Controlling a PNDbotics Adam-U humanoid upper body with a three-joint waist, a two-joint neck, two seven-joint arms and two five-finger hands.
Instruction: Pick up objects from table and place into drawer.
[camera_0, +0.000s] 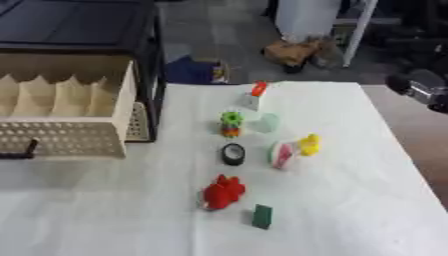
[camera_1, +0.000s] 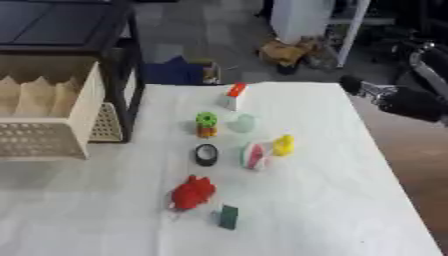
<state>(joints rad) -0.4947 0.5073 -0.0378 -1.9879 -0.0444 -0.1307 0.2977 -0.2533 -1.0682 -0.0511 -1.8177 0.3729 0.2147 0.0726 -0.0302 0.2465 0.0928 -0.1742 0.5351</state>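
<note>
Several small things lie in a loose row down the middle of the white-covered table (camera_0: 105, 210). They are a red lumpy toy (camera_0: 223, 192), a dark green block (camera_0: 262, 216), a black ring (camera_0: 233, 154), a pink-and-white round piece (camera_0: 282, 154), a yellow toy (camera_0: 309, 145), a green-and-orange toy (camera_0: 231, 124), a pale green cup (camera_0: 265, 122) and a white piece with an orange top (camera_0: 255, 95). The beige drawer (camera_0: 61, 140) stands pulled out at the left, with dividers inside. My right hand (camera_1: 357, 86) hangs over the table's far right edge, away from all of them. My left hand does not show.
The drawer sits in a black cabinet frame (camera_0: 154, 75) at the far left, and a dark handle (camera_0: 26, 149) sticks out of the drawer's front. Beyond the table's far edge, a blue thing (camera_0: 194, 70) and a brown bundle (camera_0: 293, 52) lie on the floor.
</note>
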